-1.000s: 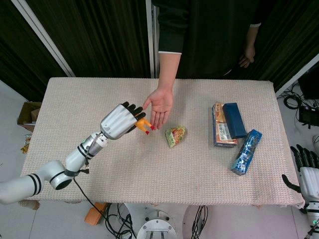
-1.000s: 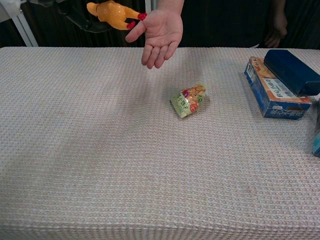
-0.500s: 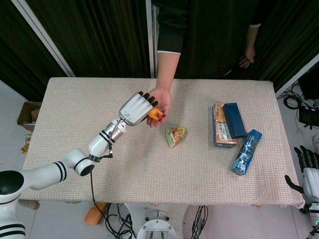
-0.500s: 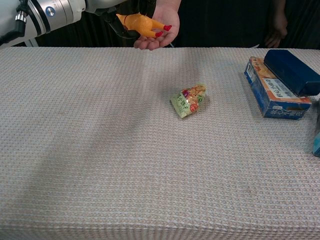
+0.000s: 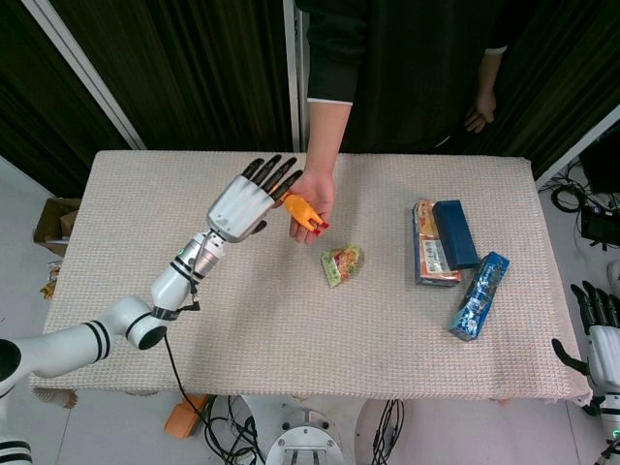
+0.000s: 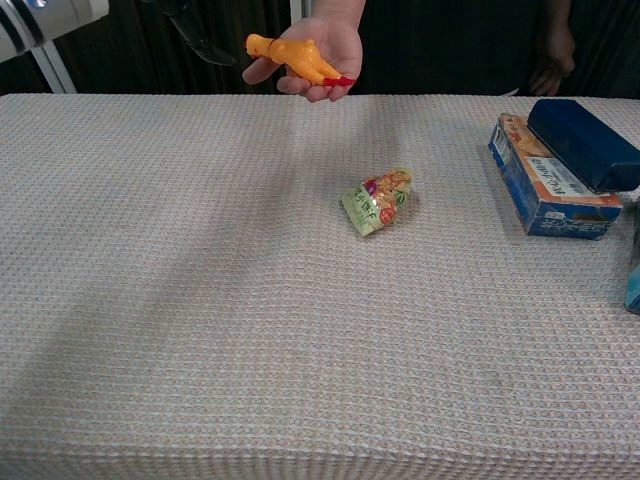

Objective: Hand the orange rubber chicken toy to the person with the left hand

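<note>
Resting across the person's palm (image 5: 312, 197), the chicken toy (image 5: 303, 212) lies just right of the left hand (image 5: 242, 205), whose fingers are spread, holding nothing.

My head camera looks steeply down over the whole surface (image 5: 291, 320); my chest camera faces across it, low and close, sharing its middle.

Dark curtains (image 5: 174, 68) hang behind the desk (image 5: 291, 320), which wears a beige waffle-weave cloth; pale floor (image 5: 19, 203) shows at left, a cardboard box (image 5: 53, 221) beside it, black cables (image 5: 228, 436) tangling below the front edge
</note>
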Robot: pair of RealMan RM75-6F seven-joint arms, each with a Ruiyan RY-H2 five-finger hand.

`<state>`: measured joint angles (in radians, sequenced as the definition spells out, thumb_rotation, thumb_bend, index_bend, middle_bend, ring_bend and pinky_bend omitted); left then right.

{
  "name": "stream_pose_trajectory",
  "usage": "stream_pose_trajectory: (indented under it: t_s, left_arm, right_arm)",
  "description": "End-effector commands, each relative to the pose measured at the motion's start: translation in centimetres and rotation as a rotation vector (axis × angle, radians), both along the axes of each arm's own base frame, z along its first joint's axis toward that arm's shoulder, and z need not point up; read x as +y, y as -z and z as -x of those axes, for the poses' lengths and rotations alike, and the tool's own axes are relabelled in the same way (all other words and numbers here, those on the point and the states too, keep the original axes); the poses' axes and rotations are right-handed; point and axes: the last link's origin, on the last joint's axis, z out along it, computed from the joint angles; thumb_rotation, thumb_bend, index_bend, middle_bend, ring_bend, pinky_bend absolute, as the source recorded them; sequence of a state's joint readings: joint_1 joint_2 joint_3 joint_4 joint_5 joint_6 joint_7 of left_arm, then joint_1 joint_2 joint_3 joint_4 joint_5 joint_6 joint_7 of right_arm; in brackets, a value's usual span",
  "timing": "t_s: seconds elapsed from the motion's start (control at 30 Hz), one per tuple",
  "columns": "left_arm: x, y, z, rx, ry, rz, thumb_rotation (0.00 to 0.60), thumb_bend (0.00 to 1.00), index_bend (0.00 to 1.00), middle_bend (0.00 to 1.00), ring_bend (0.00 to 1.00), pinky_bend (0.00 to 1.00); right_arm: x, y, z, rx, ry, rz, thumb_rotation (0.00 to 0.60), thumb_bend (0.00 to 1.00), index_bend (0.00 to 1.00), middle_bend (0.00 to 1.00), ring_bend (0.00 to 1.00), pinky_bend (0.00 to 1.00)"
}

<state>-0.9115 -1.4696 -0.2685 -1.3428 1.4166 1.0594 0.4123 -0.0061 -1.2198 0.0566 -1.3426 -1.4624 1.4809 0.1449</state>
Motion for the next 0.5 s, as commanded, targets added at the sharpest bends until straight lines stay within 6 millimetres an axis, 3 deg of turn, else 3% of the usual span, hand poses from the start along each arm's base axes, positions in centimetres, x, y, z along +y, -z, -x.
stream_pose_trajectory:
  t_s: [0.03,0.17,0.3,0.4,0.5]
  left_arm:
    - [-4.5,-4.7,5.7,-0.036,-0.127,-0.066,0.600,0.09,0.00,0.00,0.04,0.21]
    - [-12.2,-8.4,12.1,-0.031,-0.250,-0.120,0.600,0.09,0.00,0.00,0.03,0.20]
    - [-18.8,-9.3,17.2,-0.074,-0.365,-0.127,0.600,0.08,0.00,0.00,0.03,0.20]
    - [-21.7,-9.0,20.3,-0.109,-0.458,-0.119,0.600,0.08,0.00,0.00,0.03,0.20]
    - [-23.2,-8.5,22.5,-0.131,-0.524,-0.131,0.600,0.08,0.00,0.00,0.03,0.20]
  right_arm:
    - [0.1,-0.1,-0.3,0.001,-0.014,0.004,0.600,0.17,0.00,0.00,0.00,0.00]
    - [0.0,-0.5,-0.8,0.000,-0.037,0.018,0.600,0.17,0.00,0.00,0.00,0.00]
    - [-0.1,-0.5,-1.3,0.004,-0.051,0.016,0.600,0.17,0.00,0.00,0.00,0.00]
    - [-0.3,-0.1,-1.8,-0.002,-0.089,0.028,0.600,0.17,0.00,0.00,0.00,0.00]
    - [-0.1,0.2,-1.9,-0.004,-0.102,0.028,0.600,0.17,0.00,0.00,0.00,0.00]
